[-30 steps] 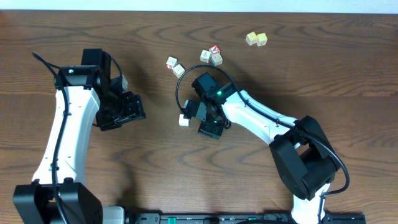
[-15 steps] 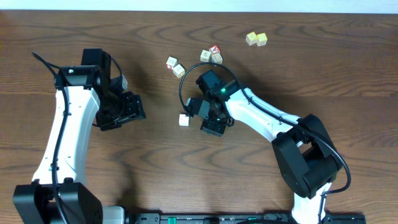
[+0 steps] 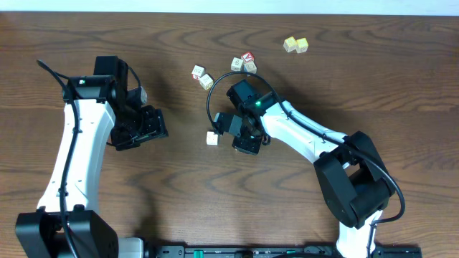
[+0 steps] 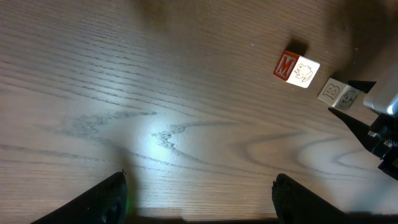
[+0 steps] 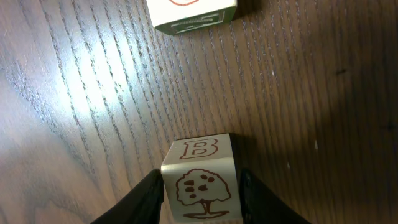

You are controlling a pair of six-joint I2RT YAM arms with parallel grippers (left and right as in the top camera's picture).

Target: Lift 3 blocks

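B block (image 5: 199, 163) btwn right end effector (image 5: 200, 190)

A black-outlined "B" stands on the whitish wooden cube with a tree drawing (image 5: 202, 179); a red "M" panel marks another whitish wooden cube with an animal drawing (image 4: 296, 67).

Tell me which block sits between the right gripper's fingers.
The B block with the tree picture: the right gripper flanks it; the red-M block lies clear of it.

Dark brown wooden table (image 3: 401, 79), strong wavy grain, fills nearly the whole overhead view. Thin pale strip (image 3: 287, 6) along top edge, wall or floor unclear. Bright glare patch (image 4: 163, 134) on the wood in left wrist view; softer sheen in right wrist view.
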